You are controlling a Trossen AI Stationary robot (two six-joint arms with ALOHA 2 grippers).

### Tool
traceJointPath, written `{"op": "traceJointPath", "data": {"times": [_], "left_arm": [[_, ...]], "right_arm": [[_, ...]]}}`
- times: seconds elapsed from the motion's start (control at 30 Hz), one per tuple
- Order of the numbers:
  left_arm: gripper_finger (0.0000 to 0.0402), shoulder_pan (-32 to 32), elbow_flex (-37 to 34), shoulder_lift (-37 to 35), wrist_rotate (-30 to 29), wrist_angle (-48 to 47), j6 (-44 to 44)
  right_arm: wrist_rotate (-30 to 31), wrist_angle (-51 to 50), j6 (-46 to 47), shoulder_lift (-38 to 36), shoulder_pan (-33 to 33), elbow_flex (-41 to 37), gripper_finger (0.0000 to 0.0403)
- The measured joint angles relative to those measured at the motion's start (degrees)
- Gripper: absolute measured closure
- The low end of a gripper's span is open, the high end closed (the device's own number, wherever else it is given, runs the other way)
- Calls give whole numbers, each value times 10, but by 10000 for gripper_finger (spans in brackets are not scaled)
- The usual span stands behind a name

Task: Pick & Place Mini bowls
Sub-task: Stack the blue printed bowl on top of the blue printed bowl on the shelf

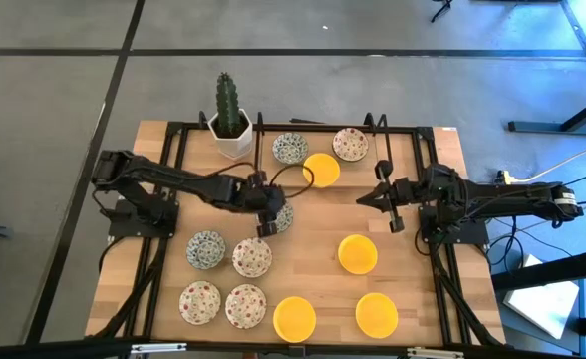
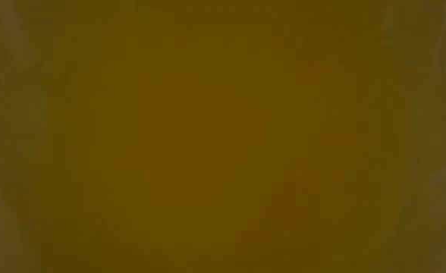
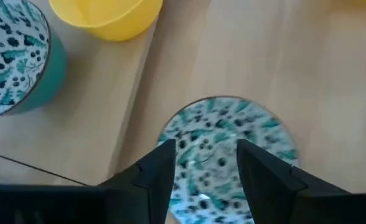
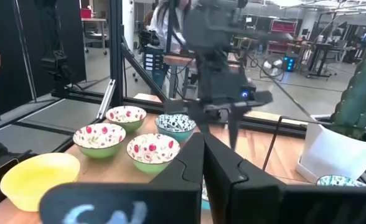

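Mini bowls lie scattered over the wooden table (image 1: 413, 289): yellow, red-speckled and blue-green ones. My left gripper (image 1: 267, 223) stands open over one blue-green bowl (image 1: 284, 216) near the table's middle. In the left wrist view its two fingers (image 3: 161, 163) stand apart in front of that bowl (image 3: 228, 138), which rests flat on the wood. I see no touch. My right gripper (image 1: 365, 197) is shut and holds nothing, raised at the right side. Its closed fingertips (image 4: 203, 152) point toward the left arm.
A cactus in a white pot (image 1: 231, 130) stands at the far edge, beside a blue-green bowl (image 1: 290, 148), a yellow one (image 1: 321, 170) and a speckled one (image 1: 350, 144). More bowls fill the near left (image 1: 223, 304) and near right (image 1: 376, 314). A dull yellow surface fills the low view.
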Motion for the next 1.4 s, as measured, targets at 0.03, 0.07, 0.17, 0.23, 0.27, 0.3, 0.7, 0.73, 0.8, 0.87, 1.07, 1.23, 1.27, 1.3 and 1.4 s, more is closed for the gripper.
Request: {"op": "traceJointPath", "data": {"times": [0.03,0.07,0.17,0.23,0.27,0.3,0.7,0.73,0.8,0.87,1.07,1.23,1.27,1.3,1.4], "left_arm": [[236,8,2,5,7,0,20],[236,14,3,9,12,3,40],[236,27,3,18,26,4,85],[236,34,3,21,41,0,81],[236,38,3,21,50,-6,67],[236,40,3,21,60,-9,47],[254,37,3,17,90,-139,-129],[257,40,3,17,83,-140,-140],[259,47,3,17,83,-140,-159],[260,55,3,17,89,-140,-179],[252,74,3,17,91,-140,-199],[242,87,3,20,91,-140,-195],[240,89,3,22,91,-140,-194],[239,92,3,23,91,-140,-191],[235,97,3,32,89,-140,-185]], "right_arm": [[0,-1,0,0,0,0,395],[0,-2,0,0,0,0,395],[-13,-9,-2,0,0,0,395],[-15,-17,-2,0,0,0,395],[-15,-21,-2,0,0,0,395],[-15,-26,-2,0,0,0,395],[-15,-72,-2,0,0,0,395],[-15,-72,-2,0,0,0,395],[-15,-72,-2,0,0,0,395],[-15,-72,-2,0,0,0,395],[-15,-72,-4,0,0,0,395],[-15,-82,1,0,0,0,395],[-15,-84,-1,0,0,0,395],[-15,-85,-2,0,0,0,395],[-15,-82,-4,0,0,0,395]]}}
